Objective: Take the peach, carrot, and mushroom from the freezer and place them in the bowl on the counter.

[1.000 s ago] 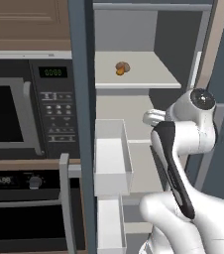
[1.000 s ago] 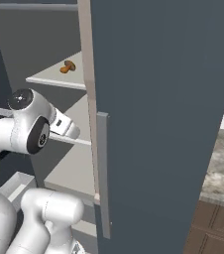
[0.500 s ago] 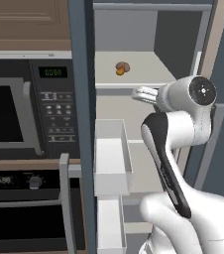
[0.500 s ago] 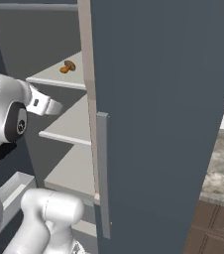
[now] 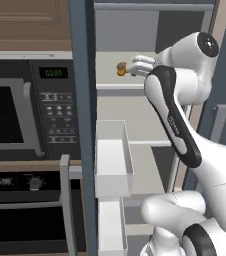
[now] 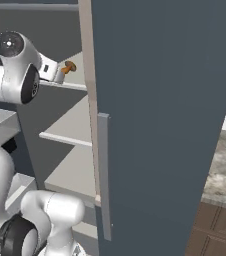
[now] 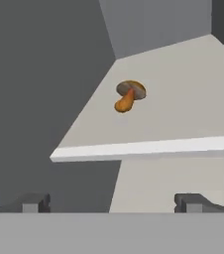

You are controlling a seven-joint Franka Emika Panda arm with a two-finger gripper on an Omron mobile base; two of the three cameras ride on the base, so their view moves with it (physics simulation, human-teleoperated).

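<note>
The freezer (image 5: 82,125) stands open, its dark door (image 6: 160,100) swung to the left. A brown mushroom (image 5: 120,69) with an orange stem lies on the upper pale shelf (image 7: 183,114); it appears too in the right base view (image 6: 69,66) and the hand view (image 7: 129,94). My gripper (image 5: 135,65) hovers at the shelf's front edge, just short of the mushroom, open and empty (image 7: 111,202). From the right it reaches in beside the neighbouring door's edge (image 6: 55,74). The peach, carrot and bowl are out of view. A strip of the counter (image 6: 225,165) lies right of the neighbouring door.
A white door bin (image 5: 112,160) juts out below the arm. Left of the freezer are a black microwave (image 5: 15,115) and an oven (image 5: 25,210). Lower shelves (image 6: 70,132) are bare. Brown drawers (image 6: 220,225) sit under the counter.
The arm has lifted and the hand has risen from the middle shelf level to the upper shelf, closing on the mushroom. The jaws stay open.
</note>
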